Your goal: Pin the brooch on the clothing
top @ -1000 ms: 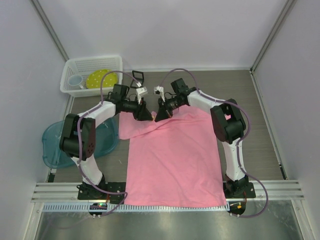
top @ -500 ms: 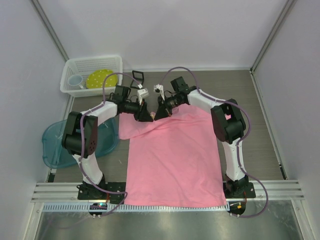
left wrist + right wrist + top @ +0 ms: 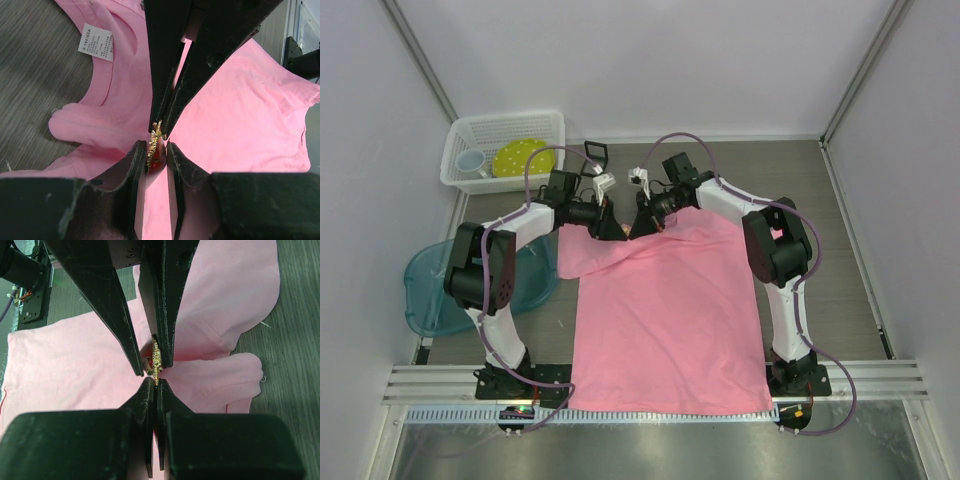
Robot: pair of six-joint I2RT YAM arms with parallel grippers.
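on the left, the left gripper (image 3: 155, 146) reaches in over the neck of the pink t-shirt (image 3: 670, 320), its fingers (image 3: 134, 167) narrowly apart and straddling the brooch (image 3: 153, 141). one pad lies against the gold edge, while the right wrist view shows a sliver of gap on the other side, so i judge it is not yet clamped. the brooch stands on edge in the middle, just above a bunched fold (image 3: 75, 120) of the shirt beside the collar, not far from the white label (image 3: 96, 41). on the right, the right gripper (image 3: 155, 382) comes in from the opposite side with its fingers pressed together on the brooch's rim, carrying it. the step in hand looks like a handover, or a two-handed working of the pin at the neckline. to do it well, the left fingers should close slowly and squarely on the flat faces rather than the spiky rim, so the piece does not twist or pop out. the right pinch should hold firm until the left one has it, and neither arm should drag sideways, since the two sets of tips nearly touch. the pin needs to catch cloth, ideally one layer; whether it has pierced the shirt is hidden behind the fingers.
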